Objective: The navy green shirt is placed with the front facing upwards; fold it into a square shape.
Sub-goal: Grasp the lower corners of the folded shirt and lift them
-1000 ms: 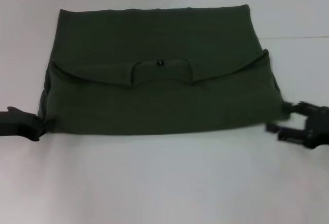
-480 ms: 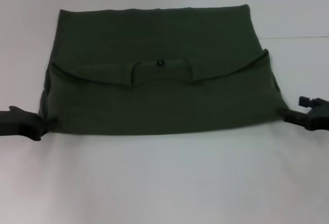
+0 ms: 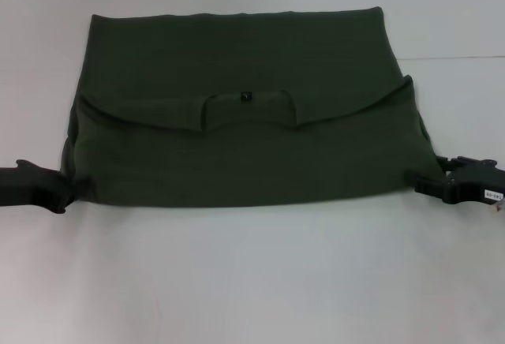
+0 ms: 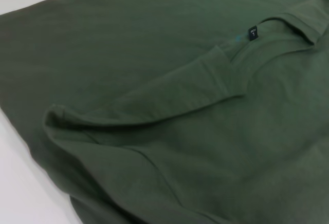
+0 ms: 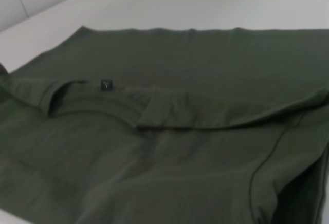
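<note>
Shirt first: you see the navy green shirt lying flat on the white surface, in the middle of the head view. It is folded over itself, so the near part lies on top of the far part. The folded edge runs across the middle, and the neck opening shows there with a small dark neck label in it. Only plain green cloth shows.

Your left gripper is low at the shirt's near left corner, touching the cloth. You cannot tell if its fingers are open or pinching the corner, because the cloth and the dark gripper blend together.

Your right gripper is low at the near right corner, just beside the cloth edge. Its two fingers stand wide apart, one above the other, and you cannot tell if any cloth is between them.

Your left wrist view shows the folded edge and the label close up. Your right wrist view shows the same fold and label from the other side.
</note>
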Controlling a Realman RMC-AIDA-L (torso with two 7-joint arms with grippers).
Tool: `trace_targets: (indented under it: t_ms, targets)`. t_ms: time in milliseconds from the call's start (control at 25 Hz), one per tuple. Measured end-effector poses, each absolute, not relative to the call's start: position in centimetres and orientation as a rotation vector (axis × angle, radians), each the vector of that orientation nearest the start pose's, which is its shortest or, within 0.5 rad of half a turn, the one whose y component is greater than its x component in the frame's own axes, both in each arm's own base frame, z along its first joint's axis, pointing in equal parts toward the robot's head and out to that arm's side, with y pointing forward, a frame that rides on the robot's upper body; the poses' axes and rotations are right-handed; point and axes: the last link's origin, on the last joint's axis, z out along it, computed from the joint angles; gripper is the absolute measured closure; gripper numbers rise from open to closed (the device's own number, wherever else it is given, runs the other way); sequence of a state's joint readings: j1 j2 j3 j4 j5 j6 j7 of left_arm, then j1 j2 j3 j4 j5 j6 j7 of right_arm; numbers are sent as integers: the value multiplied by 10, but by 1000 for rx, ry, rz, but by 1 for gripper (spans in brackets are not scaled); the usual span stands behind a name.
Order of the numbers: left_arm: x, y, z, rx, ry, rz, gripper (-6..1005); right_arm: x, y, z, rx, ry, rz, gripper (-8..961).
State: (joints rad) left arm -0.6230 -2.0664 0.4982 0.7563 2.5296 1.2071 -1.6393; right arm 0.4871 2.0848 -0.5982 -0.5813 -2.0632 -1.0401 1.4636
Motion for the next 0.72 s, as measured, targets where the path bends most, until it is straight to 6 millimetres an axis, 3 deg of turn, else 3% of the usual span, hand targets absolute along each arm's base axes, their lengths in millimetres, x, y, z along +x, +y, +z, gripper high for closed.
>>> trace_targets:
  t_ms: [200,640,720]
  targets:
    - [-324,376,37,-2414,-869,-41,930,341,355,0,-2262,952,329,323]
    - [-322,376,37,-2413,-866,-56,925,340,357,2,-2253,943,324,544]
    - [-322,376,37,-2414,-863,-55,924,341,358,3,-2248,943,322,705]
